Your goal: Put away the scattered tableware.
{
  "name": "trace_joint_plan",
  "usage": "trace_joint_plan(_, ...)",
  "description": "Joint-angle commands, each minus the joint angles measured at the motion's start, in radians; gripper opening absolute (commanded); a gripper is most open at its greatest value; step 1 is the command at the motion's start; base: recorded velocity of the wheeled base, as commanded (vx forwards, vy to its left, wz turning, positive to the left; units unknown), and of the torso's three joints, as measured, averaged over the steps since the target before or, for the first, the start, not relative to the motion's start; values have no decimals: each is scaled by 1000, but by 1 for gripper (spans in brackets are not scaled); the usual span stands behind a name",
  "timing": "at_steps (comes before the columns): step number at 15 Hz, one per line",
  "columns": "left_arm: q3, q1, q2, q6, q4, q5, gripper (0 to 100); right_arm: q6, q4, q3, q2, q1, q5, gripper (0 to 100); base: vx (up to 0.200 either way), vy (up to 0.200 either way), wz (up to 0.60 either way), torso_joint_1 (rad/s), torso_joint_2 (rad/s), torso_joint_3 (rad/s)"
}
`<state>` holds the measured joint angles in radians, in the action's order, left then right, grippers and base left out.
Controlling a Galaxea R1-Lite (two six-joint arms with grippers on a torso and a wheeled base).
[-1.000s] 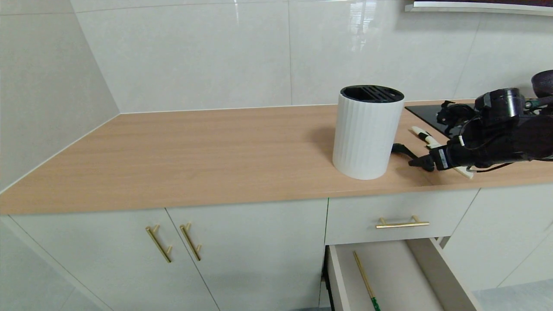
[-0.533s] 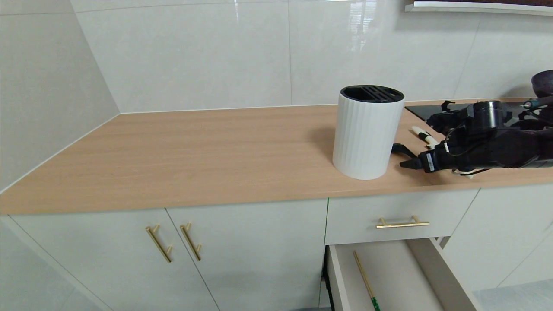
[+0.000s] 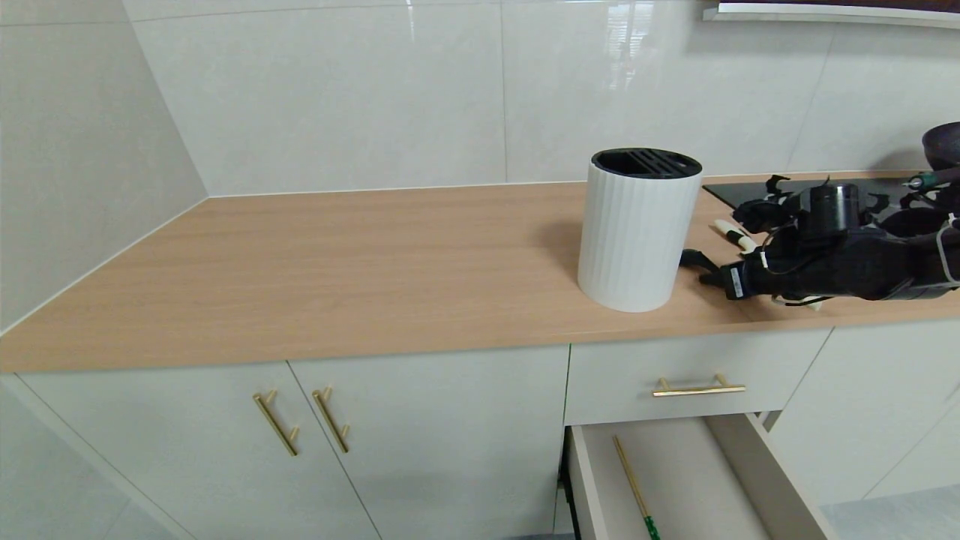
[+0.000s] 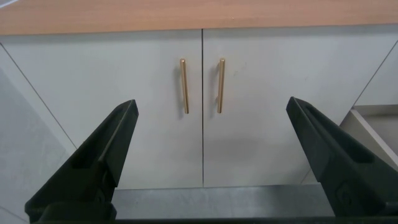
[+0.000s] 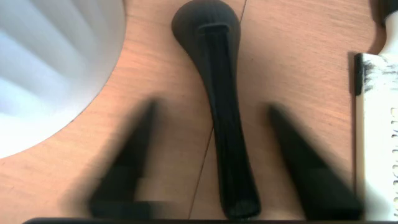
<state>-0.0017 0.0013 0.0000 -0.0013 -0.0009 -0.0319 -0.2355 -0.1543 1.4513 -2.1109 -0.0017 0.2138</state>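
Note:
A black utensil handle (image 5: 221, 112) lies flat on the wooden counter (image 3: 375, 262), just right of the white ribbed holder (image 3: 636, 232) with its black slotted top. My right gripper (image 5: 211, 112) is open and low over the counter, one finger on each side of that handle; in the head view this gripper (image 3: 709, 271) sits beside the holder's base. A white utensil with a black band (image 5: 376, 143) lies next to the handle, farther from the holder. My left gripper (image 4: 211, 106) is open and holds nothing, down in front of the cabinet doors.
A lower drawer (image 3: 675, 480) stands open under the counter's right part, with a green-tipped chopstick (image 3: 634, 487) inside. A black cooktop (image 3: 731, 193) and a dark pan (image 3: 943, 142) sit at the far right. Brass door handles (image 4: 202, 86) face the left wrist.
My right arm has dropped lower towards the counter, bringing its open fingers down around the black handle. The holder and utensils have not moved.

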Motion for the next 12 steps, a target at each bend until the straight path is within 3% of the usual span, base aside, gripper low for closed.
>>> trace_joint_plan(1, 0, 0, 2, 0, -1, 0, 100, -1, 4, 3, -12, 0, -1, 0, 0, 0, 0, 0, 0, 0)
trace_joint_plan(8, 0, 0, 2, 0, -1, 0, 100, 35, 12, 11, 11, 0, -10, 0, 0, 0, 0, 0, 0, 0)
trace_joint_plan(12, 0, 0, 2, 0, -1, 0, 100, 245, 150, -9, 209, 8, -110, 0, 0, 0, 0, 0, 0, 0)
